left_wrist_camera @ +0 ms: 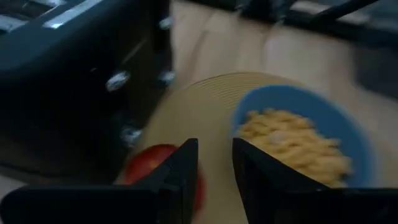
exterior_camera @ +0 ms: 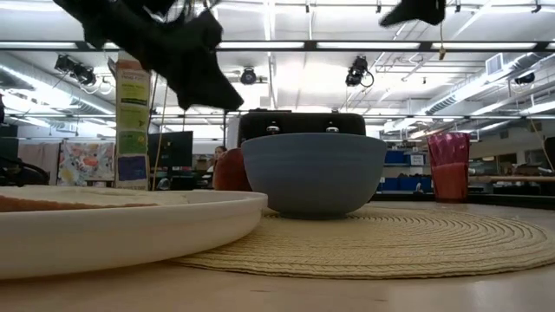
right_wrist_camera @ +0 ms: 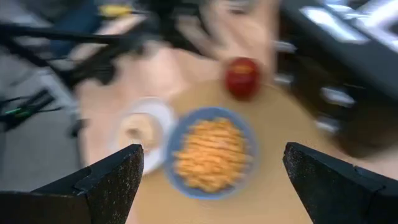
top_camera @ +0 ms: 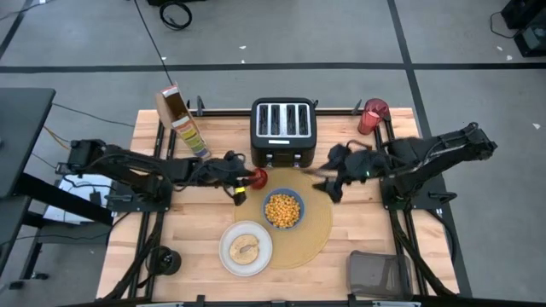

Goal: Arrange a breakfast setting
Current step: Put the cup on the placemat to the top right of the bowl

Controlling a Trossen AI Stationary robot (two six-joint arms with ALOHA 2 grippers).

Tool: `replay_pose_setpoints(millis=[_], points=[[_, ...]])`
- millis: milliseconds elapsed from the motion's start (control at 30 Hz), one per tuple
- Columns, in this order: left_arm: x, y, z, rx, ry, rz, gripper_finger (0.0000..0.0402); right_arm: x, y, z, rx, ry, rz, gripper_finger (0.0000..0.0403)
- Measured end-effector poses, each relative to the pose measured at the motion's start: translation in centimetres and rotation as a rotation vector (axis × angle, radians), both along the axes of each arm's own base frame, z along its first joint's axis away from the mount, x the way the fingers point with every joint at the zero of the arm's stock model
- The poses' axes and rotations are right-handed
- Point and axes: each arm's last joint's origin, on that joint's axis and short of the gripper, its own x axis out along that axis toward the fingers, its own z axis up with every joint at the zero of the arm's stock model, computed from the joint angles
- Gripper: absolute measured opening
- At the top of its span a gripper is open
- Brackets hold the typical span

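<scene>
A round tan placemat [top_camera: 311, 234] lies on the wooden table. On it stands a blue bowl [top_camera: 282, 209] of cereal. A white plate [top_camera: 246, 248] with bread rests on the mat's near left edge. A red apple [top_camera: 258, 177] sits at the mat's far left edge, in front of the toaster. My left gripper [left_wrist_camera: 214, 168] hovers just left of the apple [left_wrist_camera: 155, 165], slightly open, with only the mat showing between its fingers. My right gripper [right_wrist_camera: 211, 180] hangs wide open above the mat's far right side [top_camera: 331, 186]. A red cup [top_camera: 373, 115] stands at the far right corner.
A black toaster [top_camera: 283, 132] stands at the far middle, close behind the apple. A cereal box [top_camera: 181, 119] stands far left. A grey holder [top_camera: 375, 273] sits near right and a black round object [top_camera: 164, 260] near left.
</scene>
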Motion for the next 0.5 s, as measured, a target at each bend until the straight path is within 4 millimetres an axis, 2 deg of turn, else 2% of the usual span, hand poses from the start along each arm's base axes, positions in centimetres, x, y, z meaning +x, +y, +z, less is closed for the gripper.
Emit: replay_pose_setpoints(millis=[267, 500], points=[[-2.3, -2.5, 4.8, -0.200, -0.261, -0.100, 0.0108, -3.2, -7.6, 1.2, -0.057, 0.318, -0.336, 0.0355], [-3.3, -5.2, 7.1, -0.338, -0.442, -0.212, 0.0108, -5.9, -15.1, 0.5, -0.017, 0.460, -0.598, 0.0331]])
